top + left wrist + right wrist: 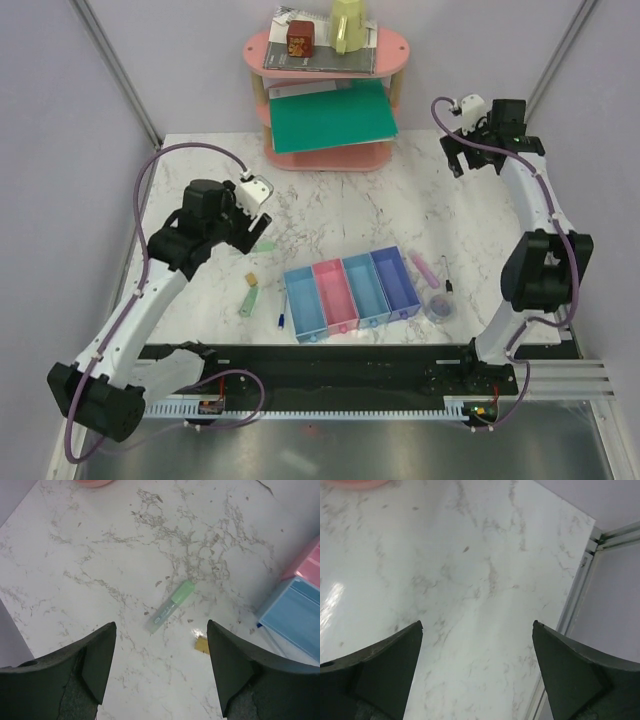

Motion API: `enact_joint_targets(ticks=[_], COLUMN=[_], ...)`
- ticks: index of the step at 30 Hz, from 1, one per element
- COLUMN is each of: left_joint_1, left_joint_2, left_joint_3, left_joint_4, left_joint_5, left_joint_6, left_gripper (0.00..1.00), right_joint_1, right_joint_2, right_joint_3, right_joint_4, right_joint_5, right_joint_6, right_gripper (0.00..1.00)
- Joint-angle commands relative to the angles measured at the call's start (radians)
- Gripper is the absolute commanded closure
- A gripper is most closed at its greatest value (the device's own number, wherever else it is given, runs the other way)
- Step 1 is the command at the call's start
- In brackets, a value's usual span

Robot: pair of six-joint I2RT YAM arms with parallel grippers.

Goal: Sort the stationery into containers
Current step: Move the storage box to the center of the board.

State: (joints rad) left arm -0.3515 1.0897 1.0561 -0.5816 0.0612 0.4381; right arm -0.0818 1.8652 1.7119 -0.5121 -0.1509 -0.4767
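My left gripper (256,232) (161,623) hangs open above the table with nothing between its fingers. A pale green marker (266,245) (170,607) lies just beyond them, and a tan eraser (252,278) (202,644) lies beside it. A second green marker (250,300) and a white pen (283,305) lie left of the containers. These are a light blue tray (300,271) (295,610), a pink tray (328,264), a blue one (356,258) and a violet one (385,252). To their right lie a pink-purple marker (424,268), a black pen (447,278) and a tape roll (438,305). My right gripper (470,158) (477,623) is open over bare marble at the far right.
A pink three-tier shelf (395,45) stands at the back with grey books, a green folder (335,115), a red box (300,40) and a yellow-green cup (348,25). A black rail (330,365) runs along the near edge. The metal table frame (580,580) borders the right side.
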Motion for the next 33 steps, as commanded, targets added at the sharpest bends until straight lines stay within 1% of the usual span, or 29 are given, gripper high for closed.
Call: enact_joint_targets(ticks=[1,2,5,8,9,10,13,16,20,24,28,33], left_joint_1=[-0.02,-0.021,-0.037,-0.06,-0.06,-0.06,-0.061,-0.081,-0.113,-0.161,-0.178,-0.19], left_joint_2=[-0.07,-0.076,-0.074,-0.068,-0.068,-0.068,-0.057,-0.019,0.045,0.122,0.148,0.174], left_joint_3=[0.002,-0.016,-0.068,-0.117,-0.128,-0.137,-0.168,-0.168,-0.116,-0.085,-0.068,-0.082], left_joint_4=[-0.173,-0.173,-0.173,-0.162,-0.156,-0.146,-0.146,-0.146,-0.113,-0.078,-0.055,-0.032], left_joint_5=[0.078,0.084,0.112,0.146,0.173,0.181,0.198,0.209,0.193,0.158,0.143,0.121], left_joint_6=[-0.057,-0.071,-0.145,-0.225,-0.24,-0.262,-0.286,-0.294,-0.283,-0.268,-0.246,-0.226], left_gripper=[0.2,0.21,0.23,0.24,0.24,0.24,0.24,0.25,0.25,0.25,0.25,0.27], right_joint_1=[0.028,0.033,0.054,0.076,0.117,0.122,0.142,0.16,0.188,0.241,0.278,0.333], right_joint_2=[-0.196,-0.221,-0.323,-0.431,-0.455,-0.501,-0.552,-0.567,-0.566,-0.535,-0.502,-0.433], right_joint_3=[-0.099,-0.113,-0.205,-0.339,-0.374,-0.438,-0.535,-0.589,-0.617,-0.633,-0.643,-0.641], right_joint_4=[-0.38,-0.467,-0.567,-0.588,-0.586,-0.583,-0.562,-0.534,-0.468,-0.422,-0.353,-0.28], right_joint_5=[-0.195,-0.216,-0.262,-0.262,-0.26,-0.26,-0.269,-0.277,-0.283,-0.271,-0.256,-0.236], right_joint_6=[-0.2,-0.213,-0.232,-0.243,-0.246,-0.247,-0.238,-0.212,-0.157,-0.114,-0.068,-0.028], right_gripper=[0.02,0.02,0.03,0.03,0.03,0.02,0.03,0.04,0.04,0.05,0.05,0.05])
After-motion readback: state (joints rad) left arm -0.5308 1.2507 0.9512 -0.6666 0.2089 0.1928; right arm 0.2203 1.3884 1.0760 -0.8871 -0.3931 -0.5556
